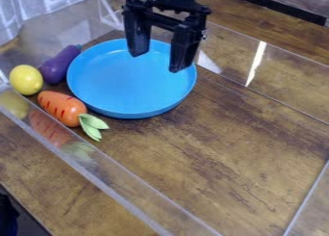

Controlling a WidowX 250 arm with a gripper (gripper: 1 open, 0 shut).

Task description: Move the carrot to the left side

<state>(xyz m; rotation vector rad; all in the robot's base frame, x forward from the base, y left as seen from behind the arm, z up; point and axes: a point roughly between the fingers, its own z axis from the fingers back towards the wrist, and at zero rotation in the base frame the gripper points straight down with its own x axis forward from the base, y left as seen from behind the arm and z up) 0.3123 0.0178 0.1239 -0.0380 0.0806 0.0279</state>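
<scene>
The carrot [64, 110] is a small orange toy with green leaves pointing toward the lower right. It lies on the wooden table at the left, just off the front-left rim of the blue plate [113, 107]. My gripper [161, 53] hangs over the far side of the plate, up and to the right of the carrot. Its two black fingers [137, 38] stand apart, open, with nothing between them.
A yellow lemon-like toy [25, 80] and a purple eggplant toy [58, 62] lie left of the plate, behind the carrot. A clear plastic wall [71, 158] runs along the table's left and front edge. Bare wooden tabletop [232, 144] spreads to the right.
</scene>
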